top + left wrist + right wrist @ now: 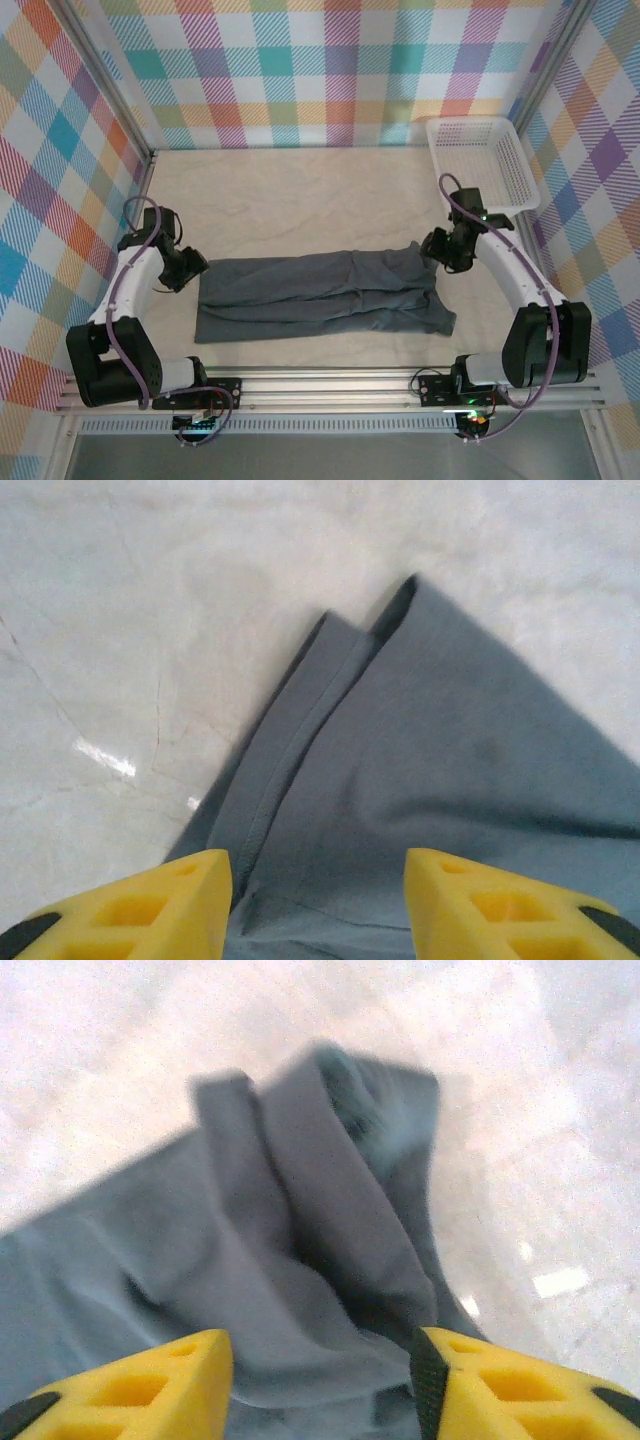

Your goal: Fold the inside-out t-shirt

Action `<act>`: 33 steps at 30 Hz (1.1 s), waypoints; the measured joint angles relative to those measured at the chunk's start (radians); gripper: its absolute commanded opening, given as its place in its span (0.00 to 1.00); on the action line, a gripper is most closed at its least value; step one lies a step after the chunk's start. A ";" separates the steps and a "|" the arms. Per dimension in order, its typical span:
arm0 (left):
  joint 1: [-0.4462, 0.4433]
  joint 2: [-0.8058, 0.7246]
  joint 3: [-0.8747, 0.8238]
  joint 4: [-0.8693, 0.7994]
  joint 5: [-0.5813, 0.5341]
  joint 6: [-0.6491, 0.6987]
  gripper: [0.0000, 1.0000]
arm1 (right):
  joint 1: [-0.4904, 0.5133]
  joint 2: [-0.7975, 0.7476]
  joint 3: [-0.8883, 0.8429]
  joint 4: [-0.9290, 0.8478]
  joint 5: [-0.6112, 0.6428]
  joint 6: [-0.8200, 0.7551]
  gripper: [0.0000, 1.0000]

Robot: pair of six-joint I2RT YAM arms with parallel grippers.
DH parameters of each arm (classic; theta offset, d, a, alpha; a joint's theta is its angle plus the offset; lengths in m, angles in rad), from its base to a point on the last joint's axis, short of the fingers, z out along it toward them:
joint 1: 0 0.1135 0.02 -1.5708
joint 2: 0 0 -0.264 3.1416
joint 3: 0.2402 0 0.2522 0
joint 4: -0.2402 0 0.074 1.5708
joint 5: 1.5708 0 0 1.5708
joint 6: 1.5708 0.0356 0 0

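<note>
Slate-grey t-shirt (pixel 322 295) lay flat on the pale tabletop (pixel 300 190), folded lengthwise into a long band running left-right, approx. centred btwn the two arms and nearer the near edge than the far wall. Left gripper (pixel 188 268) sat at the shirt's left end, right at the cloth's edge. Its wrist cam showed yellow fingers (pixel 150 905) standing apart w/ nothing pinched btwn them, and the layered grey corner w/ a stitched hem lay on the table under and beyond the gap. Right gripper (pixel 440 250) sat at the shirt's far-right corner. Its own fingers (pixel 510 1390) were likewise apart, not clamped on anything, w/ bunched, rumpled folds of fabric below; that pic was a bit blurred. Right end of the shirt looked more crumpled than the left, w/ a flap flaring out toward the near right. White mesh basket (pixel 482 160) stood in the far-right corner, well apart from the shirt. Checked multicolour walls (pixel 330 70) enclosed the table on three sides.
</note>
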 measured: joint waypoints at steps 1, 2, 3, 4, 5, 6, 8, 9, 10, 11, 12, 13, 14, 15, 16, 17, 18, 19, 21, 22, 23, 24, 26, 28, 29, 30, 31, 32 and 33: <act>-0.001 -0.012 0.016 0.005 0.001 0.003 0.51 | 0.004 0.002 0.023 0.010 0.000 0.000 0.53; -0.006 -0.023 0.031 0.016 0.004 0.006 0.51 | 0.008 0.009 0.041 0.017 0.001 0.000 0.53; -0.013 -0.032 0.044 0.026 0.010 0.011 0.51 | 0.013 0.027 0.065 0.024 0.003 -0.001 0.54; -0.021 -0.040 0.054 0.041 0.016 0.014 0.51 | 0.019 0.053 0.088 0.032 0.006 -0.002 0.54; -0.029 -0.046 0.057 0.051 0.020 0.018 0.51 | 0.026 0.085 0.111 0.039 0.008 -0.003 0.54; -0.041 -0.051 0.058 0.059 0.026 0.022 0.52 | 0.034 0.127 0.134 0.048 0.012 -0.005 0.54; -0.062 -0.052 0.058 0.069 0.034 0.025 0.52 | 0.045 0.208 0.167 0.060 0.016 -0.008 0.53; -0.070 -0.051 0.058 0.070 0.037 0.026 0.52 | 0.048 0.253 0.182 0.064 0.015 -0.011 0.50; -0.076 -0.051 0.058 0.070 0.039 0.026 0.53 | 0.053 0.294 0.193 0.065 0.013 -0.015 0.48; -0.077 -0.051 0.057 0.070 0.039 0.028 0.53 | 0.056 0.320 0.197 0.068 0.011 -0.016 0.46; -0.078 -0.051 0.055 0.070 0.039 0.029 0.52 | 0.060 0.348 0.198 0.070 0.008 -0.020 0.44; -0.078 -0.051 0.052 0.070 0.039 0.029 0.53 | 0.065 0.365 0.198 0.068 0.006 -0.023 0.41; -0.078 -0.051 0.048 0.070 0.039 0.029 0.53 | 0.066 0.375 0.198 0.066 0.003 -0.024 0.39; -0.079 -0.051 0.045 0.069 0.039 0.029 0.53 | 0.068 0.379 0.199 0.064 0.002 -0.026 0.36; -0.079 -0.050 0.042 0.070 0.038 0.029 0.53 | 0.068 0.379 0.200 0.059 -0.003 -0.029 0.32; -0.079 -0.049 0.039 0.069 0.039 0.029 0.53 | 0.070 0.379 0.206 0.050 -0.008 -0.033 0.25; -0.080 -0.047 0.038 0.070 0.039 0.029 0.53 | 0.070 0.379 0.213 0.047 -0.013 -0.035 0.18; -0.080 -0.045 0.038 0.071 0.039 0.029 0.53 | 0.070 0.379 0.218 0.044 -0.018 -0.036 0.11; -0.080 -0.040 0.038 0.070 0.039 0.029 0.53 | 0.070 0.378 0.228 0.033 -0.025 -0.044 0.00; -0.080 -0.037 0.038 0.070 0.039 0.029 0.53 | 0.070 0.375 0.229 0.028 -0.029 -0.045 0.00; -0.080 -0.033 0.038 0.070 0.039 0.029 0.53 | 0.070 0.370 0.229 0.020 -0.031 -0.048 0.00; -0.080 -0.030 0.038 0.070 0.038 0.029 0.53 | 0.070 0.359 0.228 0.013 -0.031 -0.046 0.00; -0.080 -0.026 0.038 0.070 0.039 0.029 0.53 | 0.070 0.318 0.214 0.013 -0.026 -0.045 0.10; -0.080 -0.024 0.038 0.072 0.039 0.029 0.53 | 0.070 0.261 0.190 0.013 -0.009 -0.045 0.41; -0.080 -0.023 0.038 0.074 0.039 0.029 0.53 | 0.070 0.237 0.180 0.013 0.001 -0.047 0.44; -0.080 -0.021 0.038 0.076 0.039 0.029 0.53 | 0.070 0.221 0.176 0.010 0.008 -0.052 0.45; -0.080 -0.018 0.038 0.078 0.039 0.029 0.53 | 0.070 0.219 0.176 0.010 0.010 -0.054 0.45; -0.081 -0.014 0.038 0.080 0.039 0.029 0.53 | 0.070 0.225 0.177 0.012 0.008 -0.054 0.44; -0.081 -0.009 0.038 0.081 0.039 0.029 0.53 | 0.070 0.242 0.178 0.013 0.009 -0.054 0.44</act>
